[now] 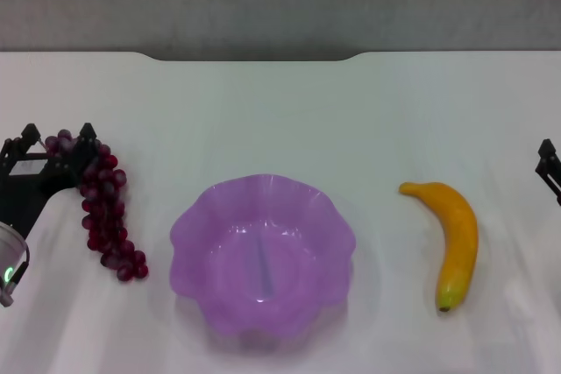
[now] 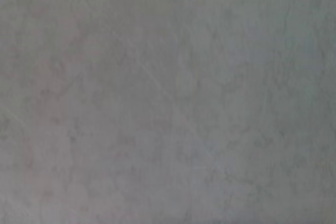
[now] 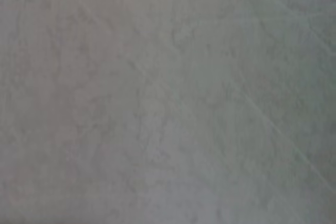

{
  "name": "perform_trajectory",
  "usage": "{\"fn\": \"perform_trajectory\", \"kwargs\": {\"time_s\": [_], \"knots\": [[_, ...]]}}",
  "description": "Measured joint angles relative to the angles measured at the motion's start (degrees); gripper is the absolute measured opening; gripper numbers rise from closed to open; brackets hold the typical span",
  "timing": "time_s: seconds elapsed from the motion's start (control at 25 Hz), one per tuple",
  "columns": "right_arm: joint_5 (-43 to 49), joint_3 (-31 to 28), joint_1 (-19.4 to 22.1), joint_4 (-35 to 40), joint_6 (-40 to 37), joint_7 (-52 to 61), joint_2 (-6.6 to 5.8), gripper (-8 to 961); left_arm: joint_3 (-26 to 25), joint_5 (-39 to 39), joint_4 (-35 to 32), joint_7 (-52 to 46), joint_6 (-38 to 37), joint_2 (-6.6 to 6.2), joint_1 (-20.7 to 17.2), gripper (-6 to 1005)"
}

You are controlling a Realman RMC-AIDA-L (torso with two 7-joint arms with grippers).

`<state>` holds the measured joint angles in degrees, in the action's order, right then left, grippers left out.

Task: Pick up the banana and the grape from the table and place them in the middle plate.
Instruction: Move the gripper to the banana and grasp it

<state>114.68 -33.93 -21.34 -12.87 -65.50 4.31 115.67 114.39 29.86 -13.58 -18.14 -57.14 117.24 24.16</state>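
The grape (image 1: 107,216), a long dark red-purple bunch, lies on the white table (image 1: 280,111) left of the middle plate (image 1: 188,236), a translucent purple plate with a scalloped rim and nothing in it. My left gripper (image 1: 59,137) is open high above the table, with no grapes between its fingers. The banana (image 1: 458,238) lies right of the plate, its dark tip towards me. My right gripper (image 1: 549,169) shows only partly at the right edge, beyond the banana and apart from it.
The table's far edge has a shallow notch (image 1: 254,57) in the middle, with a grey wall behind it. Both wrist views show only a plain grey-white surface (image 2: 168,98) (image 3: 168,98).
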Motion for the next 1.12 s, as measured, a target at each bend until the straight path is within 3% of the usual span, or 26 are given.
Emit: {"fn": "perform_trajectory", "kwargs": {"time_s": [0.2,0.36,0.6,0.64,0.72,0.76,0.84,0.88,0.96,1.04,1.12], "knots": [[0.5,0.5,0.4,-3.8,-0.4,-0.1,-0.77,892,-0.3,0.0,0.1,0.1,-0.2,-0.16,-1.2,879],[1.9,0.2,0.9,-9.9,2.2,0.1,-3.29,892,-0.4,0.0,0.2,0.5,0.1,-0.25,-1.7,879],[4.6,-4.1,2.6,-30.7,22.6,-0.4,-15.04,891,-0.4,0.0,0.2,0.5,0.1,-0.26,-1.7,879],[5.8,-6.1,3.2,-34.2,26.8,-0.8,-16.57,891,-0.4,0.0,0.2,0.5,0.2,-0.26,-1.7,880],[9.2,-13.0,4.7,-41.1,38.1,-2.8,-18.07,891,-0.4,0.0,0.2,0.5,0.2,-0.26,-1.7,880],[11.7,-17.5,5.7,-44.7,45.3,-4.4,-18.07,891,-0.4,0.0,0.2,0.5,0.2,-0.26,-1.7,880],[16.3,-26.1,7.6,-51.5,58.6,-7.8,-16.78,891,-0.4,-0.1,0.2,0.6,0.2,-0.25,-1.6,880],[19.2,-32.0,8.8,-55.1,66.7,-10.6,-14.69,891,-0.4,0.0,0.2,0.6,0.2,-0.26,-1.6,880],[24.3,-43.2,10.1,-61.3,81.9,-16.4,-8.94,890,-0.4,0.0,0.2,0.6,0.2,-0.25,-1.6,880],[28.3,-52.0,9.4,-64.8,93.9,-20.9,-4.01,890,-0.4,0.0,0.2,0.5,0.3,-0.25,-1.5,880],[31.8,-58.8,6.9,-66.9,106.0,-23.1,-1.10,890,-0.3,0.0,0.2,0.5,0.3,-0.23,-1.2,880]]}}
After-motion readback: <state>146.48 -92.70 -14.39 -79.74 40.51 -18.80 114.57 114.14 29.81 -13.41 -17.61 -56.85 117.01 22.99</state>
